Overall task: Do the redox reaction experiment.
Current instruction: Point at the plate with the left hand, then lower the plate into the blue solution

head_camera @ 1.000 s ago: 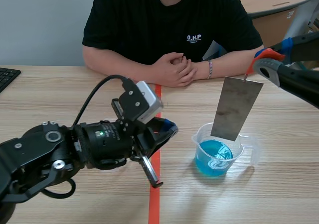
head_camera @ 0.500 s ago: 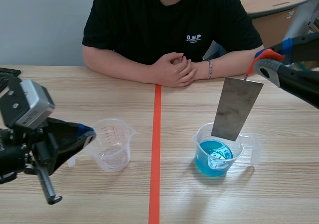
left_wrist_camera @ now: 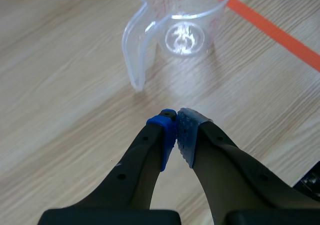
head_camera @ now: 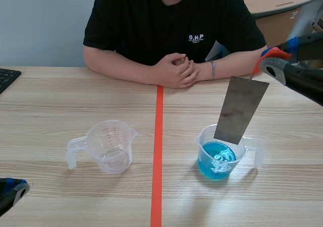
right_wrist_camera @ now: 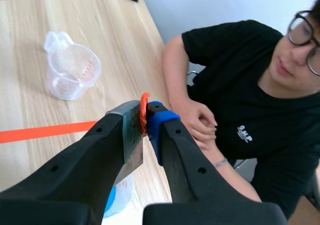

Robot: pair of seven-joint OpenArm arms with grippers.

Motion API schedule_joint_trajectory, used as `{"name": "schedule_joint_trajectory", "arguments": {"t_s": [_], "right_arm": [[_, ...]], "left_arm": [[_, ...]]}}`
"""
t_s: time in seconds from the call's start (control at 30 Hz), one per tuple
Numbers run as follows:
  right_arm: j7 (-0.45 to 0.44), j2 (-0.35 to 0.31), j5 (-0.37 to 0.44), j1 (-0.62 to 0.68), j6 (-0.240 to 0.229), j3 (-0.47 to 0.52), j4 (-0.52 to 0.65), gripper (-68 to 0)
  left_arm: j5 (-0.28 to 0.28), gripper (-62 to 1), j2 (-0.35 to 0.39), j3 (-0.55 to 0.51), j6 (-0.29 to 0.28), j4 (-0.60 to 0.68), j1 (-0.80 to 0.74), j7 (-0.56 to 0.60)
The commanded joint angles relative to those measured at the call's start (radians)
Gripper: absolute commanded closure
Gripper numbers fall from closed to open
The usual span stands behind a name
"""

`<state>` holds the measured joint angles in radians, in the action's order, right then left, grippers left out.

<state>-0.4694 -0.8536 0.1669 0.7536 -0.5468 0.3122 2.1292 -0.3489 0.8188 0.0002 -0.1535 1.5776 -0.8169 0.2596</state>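
Your right claw (head_camera: 264, 64) is clamped on an orange clip at the top edge of the plate (head_camera: 239, 110). In the right wrist view the clip is pinched between the fingers of the claw (right_wrist_camera: 145, 116), with the plate below it. The plate hangs with its long axis close to upright. Its top leans toward the right arm and its lower end points down at the blue cup (head_camera: 222, 152). That lower edge overlaps the cup's rim. From the scene view you cannot tell whether it sits inside the rim or just over it, but it looks clear of the blue liquid.

Your left claw (left_wrist_camera: 176, 121) is closed on nothing, its pads meeting. It is low over the tabletop (head_camera: 60, 101), with the empty cup (left_wrist_camera: 182, 20) ahead of it, handle toward the claw.

A second ago the left arm lay across the middle, hiding the empty cup (head_camera: 108, 145). It has since drawn back, and only the tip of the claw (head_camera: 11, 190) shows at the near left corner. The plate and right claw have barely shifted.
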Motion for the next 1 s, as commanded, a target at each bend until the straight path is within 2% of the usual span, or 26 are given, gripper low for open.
{"name": "schedule_joint_trajectory", "arguments": {"t_s": [0.0,0.07,0.27,0.53,0.97], "right_arm": [[-0.027,-0.002,0.013,-0.026,-0.013,0.002,-0.016,-1.5],[-0.040,-0.002,0.013,-0.037,-0.028,0.002,-0.031,-1.5],[-0.085,-0.002,0.012,-0.042,-0.030,0.002,-0.069,-1.5],[-0.128,-0.002,-0.006,-0.080,-0.031,-0.027,-0.113,-1.5],[-0.128,0.001,-0.053,-0.209,-0.042,-0.206,-0.219,-1.5]], "left_arm": [[-0.006,-4.0,-0.023,-0.016,0.012,0.008,-0.023,0.012],[-0.006,-4.0,-0.047,-0.046,0.013,0.008,-0.067,0.009],[-0.006,-4.0,-0.143,-0.100,0.013,0.008,-0.164,-0.024],[0.024,-4.0,-0.251,-0.105,0.026,0.006,-0.219,-0.094],[0.023,-4.0,-0.270,-0.105,0.040,0.006,-0.218,-0.124]]}}
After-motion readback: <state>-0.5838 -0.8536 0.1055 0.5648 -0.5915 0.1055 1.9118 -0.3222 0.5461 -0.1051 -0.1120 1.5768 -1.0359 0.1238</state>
